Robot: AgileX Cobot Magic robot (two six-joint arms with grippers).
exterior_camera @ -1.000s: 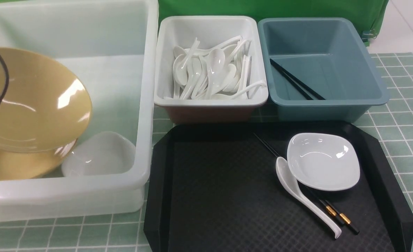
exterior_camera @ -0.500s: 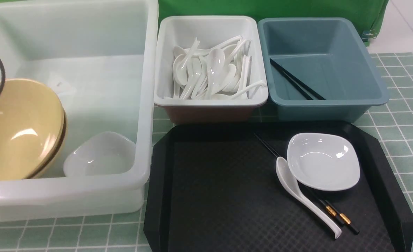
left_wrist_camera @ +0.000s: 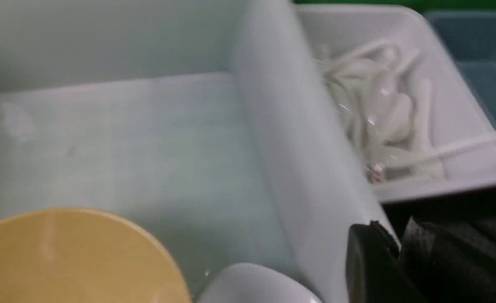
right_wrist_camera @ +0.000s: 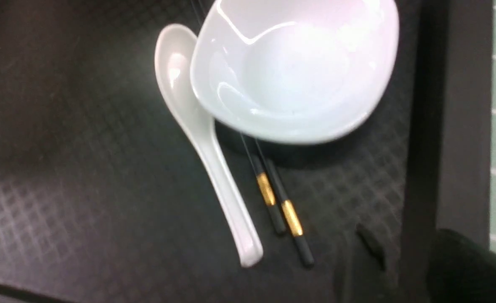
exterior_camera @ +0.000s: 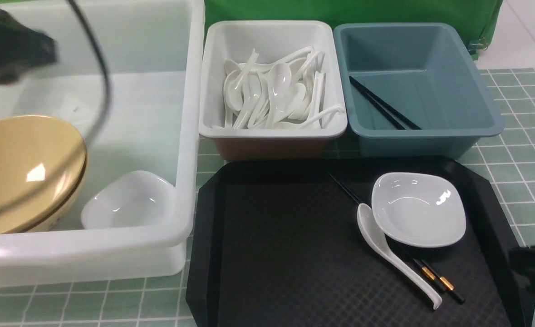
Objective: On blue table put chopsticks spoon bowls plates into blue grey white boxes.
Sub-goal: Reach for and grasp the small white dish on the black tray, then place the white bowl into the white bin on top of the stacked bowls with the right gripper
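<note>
On black tray (exterior_camera: 272,254), glossy rounded-square plate (exterior_camera: 418,209)

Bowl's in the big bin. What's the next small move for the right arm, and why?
Probably bring the right gripper in over the plate first: it lies on the chopsticks, pinning them, with the spoon close against its rim, all on the black tray.
</note>
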